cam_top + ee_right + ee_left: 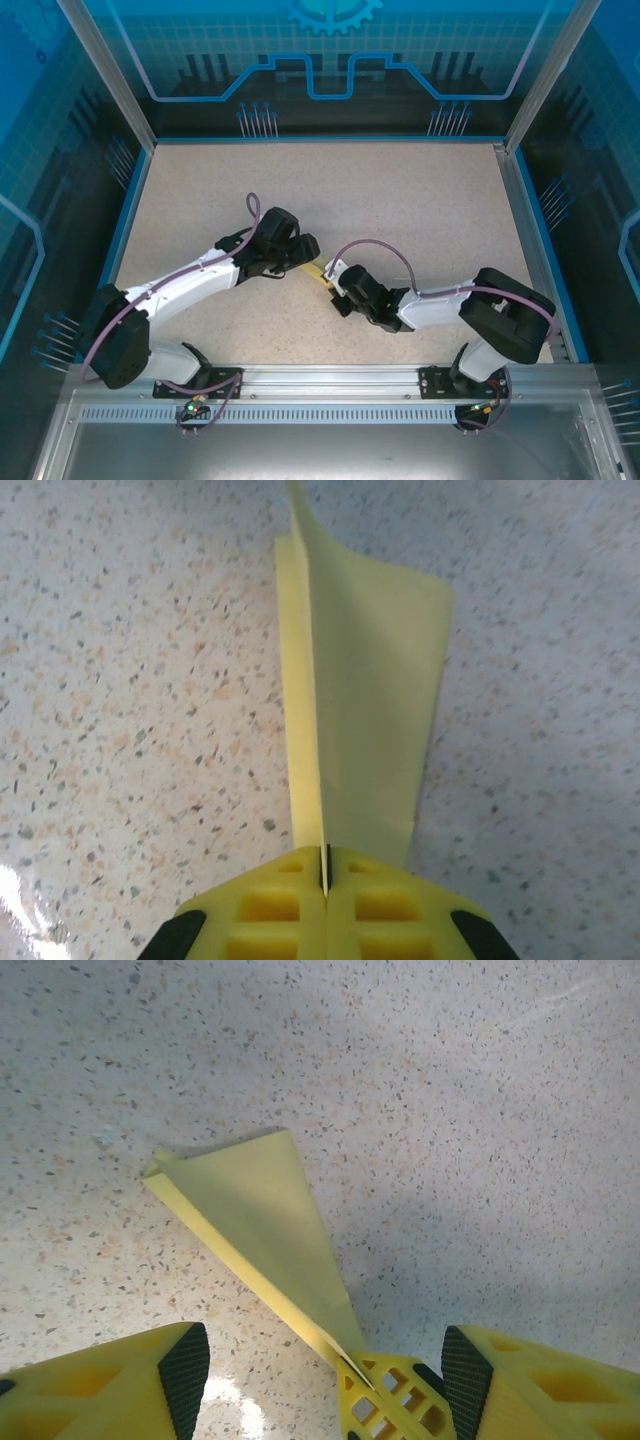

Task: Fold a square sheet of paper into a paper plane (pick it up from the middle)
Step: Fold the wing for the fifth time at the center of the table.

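Paper plane [370, 710]: one, pale yellow, narrow dart, held edge-up low over the table [120, 680], between the two tools. Right tool [325, 880]: clamped fully on the centre crease at the narrow end. Left tool [325, 1370]: spread wide, empty, straddling that same end. Judged featherlight, limp, easily creased; best pinched along the stiffer folded keel.

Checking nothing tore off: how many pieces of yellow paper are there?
1: the paper plane, near the middle of the table, pinched in the right gripper. Scraps beneath the arms could be hidden.
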Tool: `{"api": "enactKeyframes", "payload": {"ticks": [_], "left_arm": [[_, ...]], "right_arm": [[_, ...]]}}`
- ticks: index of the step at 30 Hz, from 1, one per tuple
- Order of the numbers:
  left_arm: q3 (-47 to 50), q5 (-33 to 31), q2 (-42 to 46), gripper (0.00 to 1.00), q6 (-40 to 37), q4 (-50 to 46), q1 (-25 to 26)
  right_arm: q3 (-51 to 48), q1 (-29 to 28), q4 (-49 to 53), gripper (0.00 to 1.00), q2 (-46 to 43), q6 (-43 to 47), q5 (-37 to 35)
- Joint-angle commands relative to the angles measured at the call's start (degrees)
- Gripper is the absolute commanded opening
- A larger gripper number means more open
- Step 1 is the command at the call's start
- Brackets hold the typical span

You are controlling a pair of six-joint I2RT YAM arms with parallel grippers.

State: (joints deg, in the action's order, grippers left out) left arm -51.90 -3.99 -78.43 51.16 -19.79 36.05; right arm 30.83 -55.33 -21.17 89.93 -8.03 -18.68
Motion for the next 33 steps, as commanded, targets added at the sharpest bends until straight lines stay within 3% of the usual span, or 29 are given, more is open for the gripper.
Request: {"api": "enactKeyframes", "payload": {"ticks": [1,16,33], "left_arm": [[1.8,-1.8,1.1,0.66,1.5,-0.4,-0.5],[4.8,3.0,0.9,0.66,2.6,3.5,-2.0],[6.5,16.0,-5.7,0.63,5.2,15.2,-3.5]], "right_arm": [[1.0,0.7,2.3,0.02,1.5,-3.0,3.4],[1.9,7.9,3.3,0.05,1.7,-19.2,19.6],[0.4,12.9,0.2,0.06,4.3,-29.3,28.8]]}}
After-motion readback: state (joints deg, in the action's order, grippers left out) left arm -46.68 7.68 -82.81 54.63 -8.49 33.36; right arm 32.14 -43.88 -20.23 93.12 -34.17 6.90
